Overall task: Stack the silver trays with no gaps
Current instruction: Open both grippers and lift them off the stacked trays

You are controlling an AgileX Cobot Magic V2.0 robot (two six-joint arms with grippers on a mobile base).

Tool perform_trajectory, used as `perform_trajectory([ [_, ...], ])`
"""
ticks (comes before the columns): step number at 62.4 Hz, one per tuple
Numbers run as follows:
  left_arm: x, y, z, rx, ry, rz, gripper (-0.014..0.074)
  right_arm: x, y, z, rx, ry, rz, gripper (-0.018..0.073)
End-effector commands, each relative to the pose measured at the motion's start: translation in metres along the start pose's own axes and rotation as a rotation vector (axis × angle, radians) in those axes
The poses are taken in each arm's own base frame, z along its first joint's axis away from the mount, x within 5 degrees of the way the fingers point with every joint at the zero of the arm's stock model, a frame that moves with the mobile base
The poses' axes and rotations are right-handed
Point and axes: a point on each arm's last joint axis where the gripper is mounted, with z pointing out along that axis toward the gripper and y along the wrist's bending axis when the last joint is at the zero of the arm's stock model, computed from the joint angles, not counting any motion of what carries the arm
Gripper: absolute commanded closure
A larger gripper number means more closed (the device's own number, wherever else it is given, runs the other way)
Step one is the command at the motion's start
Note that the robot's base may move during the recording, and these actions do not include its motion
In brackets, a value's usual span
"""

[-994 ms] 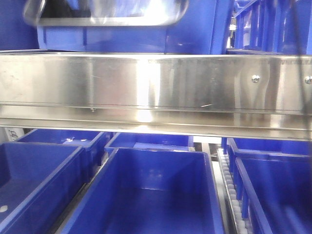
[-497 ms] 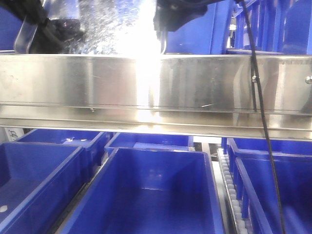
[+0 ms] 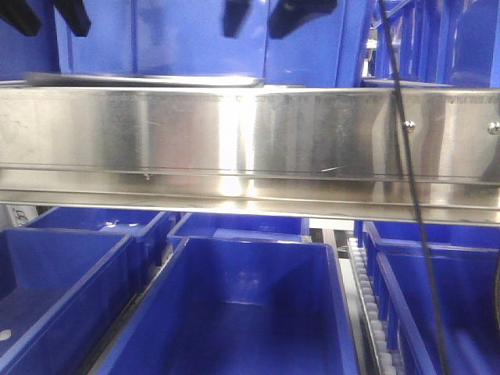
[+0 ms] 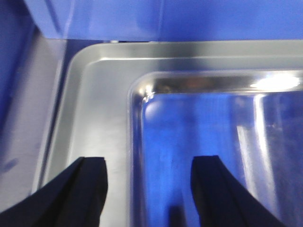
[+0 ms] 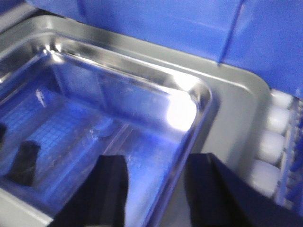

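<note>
Half a second ago the silver tray [image 3: 141, 80] stood tilted and glaring above the shelf rail [image 3: 250, 141] with both grippers low against it. Now it lies flat, with only its thin rim showing over the rail's top edge, and both grippers have risen clear.

In the front view, the left gripper [image 3: 55, 27] and right gripper [image 3: 254, 31] hang above the tray with blue bin wall [image 3: 195, 39] showing beneath their tips.

From the left wrist, the left gripper [image 4: 149, 189] is spread wide and holds nothing. One finger sits over the flat rim of the tray [image 4: 94, 94] and the other over the basin, near the rounded far corner.

From the right wrist, the right gripper [image 5: 156, 198] is likewise wide apart and empty, straddling the inner wall of the tray [image 5: 236, 94]. White rollers [image 5: 277, 137] lie just beyond that rim.

Whether another tray sits underneath cannot be told. A black cable [image 3: 406, 156] hangs down across the rail on the right. Open blue bins [image 3: 242, 312] stand below.
</note>
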Motion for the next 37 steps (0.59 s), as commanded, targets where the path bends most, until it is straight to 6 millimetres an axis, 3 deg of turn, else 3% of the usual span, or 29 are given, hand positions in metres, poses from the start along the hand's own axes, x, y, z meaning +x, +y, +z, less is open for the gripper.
perform_trajectory([
  [1,-0.003,0.0,-0.006,0.0,-0.014,0.004,0.0284,-0.004,0.0,-0.003,0.001,-0.017,-0.02,0.0408],
  [7,-0.002,-0.002,-0.01,0.023,-0.007,-0.024,0.0374,-0.006,0.0,-0.005,-0.001,-0.023,-0.018,0.0508],
  [15,-0.004,-0.003,-0.021,0.046,-0.032,-0.049,0.0629,-0.011,0.001,-0.014,-0.02,-0.053,-0.013,0.0654],
  [27,-0.014,-0.002,-0.057,0.068,-0.166,-0.021,0.0592,-0.031,0.002,-0.044,-0.092,-0.194,-0.038,0.0637],
  [37,-0.022,0.002,-0.111,0.08,-0.363,-0.03,0.0592,-0.043,0.001,-0.066,-0.109,-0.285,-0.085,0.0637],
])
